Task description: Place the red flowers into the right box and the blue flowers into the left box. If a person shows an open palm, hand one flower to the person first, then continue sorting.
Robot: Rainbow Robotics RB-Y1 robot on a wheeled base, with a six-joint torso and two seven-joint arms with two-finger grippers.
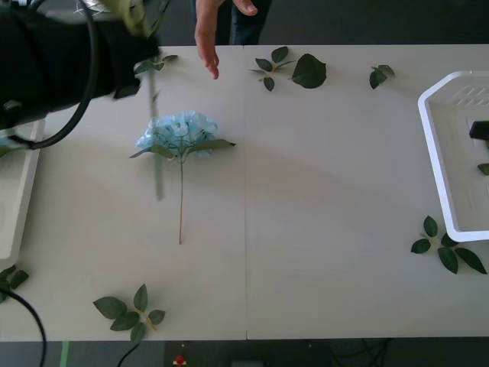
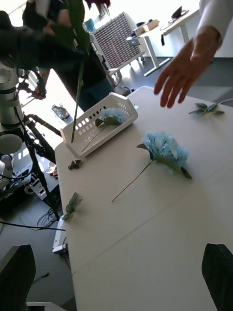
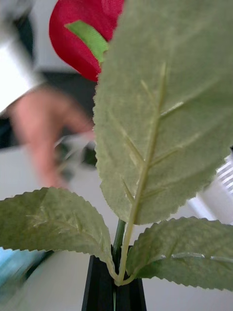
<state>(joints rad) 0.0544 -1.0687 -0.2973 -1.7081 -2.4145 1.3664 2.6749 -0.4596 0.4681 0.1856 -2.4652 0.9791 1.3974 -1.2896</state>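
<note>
Our left gripper (image 3: 115,286), raised at ten o'clock over the surface (image 1: 321,229), is clamped on the stem of a red flower (image 3: 80,39). A person's open hand (image 1: 206,46) waits at twelve o'clock, just beyond it, so the left arm is nearer. The stem hangs roughly upright. Big leaves hide most of the bloom. A blue flower (image 1: 179,136) lies on the surface, stem towards six o'clock. Our right gripper (image 2: 116,272) is spread apart.

The white table (image 1: 321,229) carries a blue flower (image 1: 179,135), leaf sprigs (image 1: 130,312) and two white boxes (image 1: 447,153).
</note>
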